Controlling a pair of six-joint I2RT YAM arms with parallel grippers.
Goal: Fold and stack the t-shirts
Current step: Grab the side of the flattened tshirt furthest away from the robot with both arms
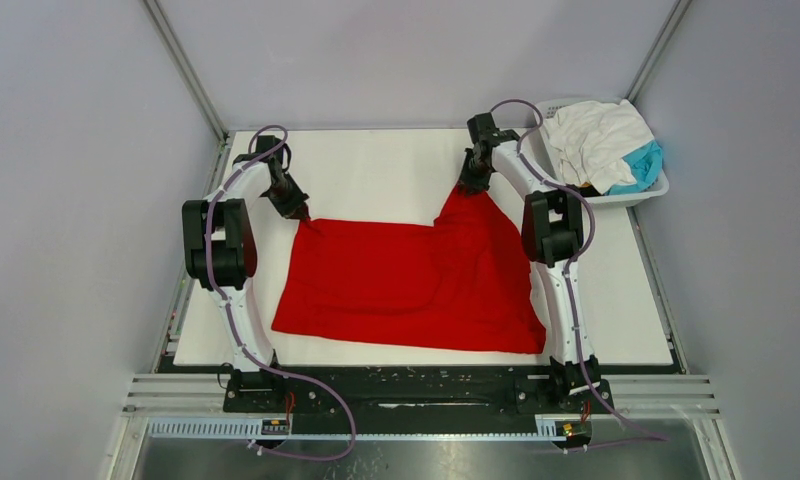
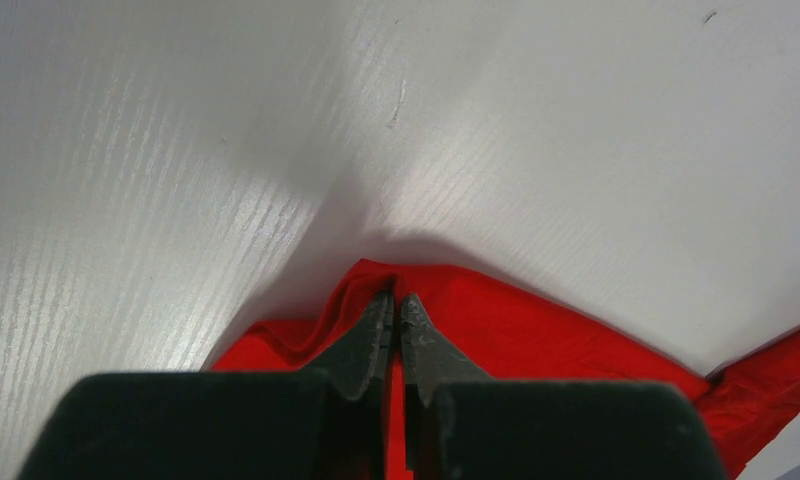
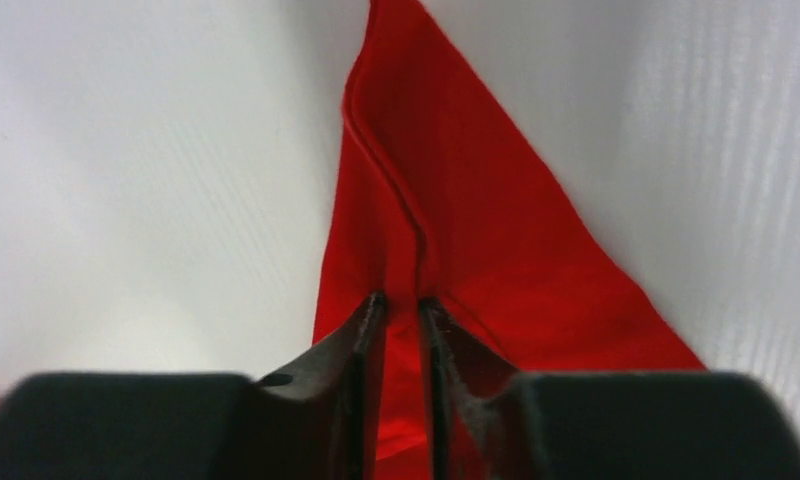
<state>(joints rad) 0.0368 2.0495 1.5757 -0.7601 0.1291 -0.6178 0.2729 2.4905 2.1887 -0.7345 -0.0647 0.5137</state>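
Both are at the cloth, I see: left gripper (image 2: pixel 396 298) clamped on the far-left corner of the red t-shirt (image 1: pixel 396 285), right gripper (image 3: pixel 401 298) still closing on its far-right corner, low over the white table (image 1: pixel 376 165); the rest lies spread.

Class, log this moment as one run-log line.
left gripper: jaws shut on red shirt, far-left corner | right gripper: jaws closing on far-right corner | basket: holds clothes
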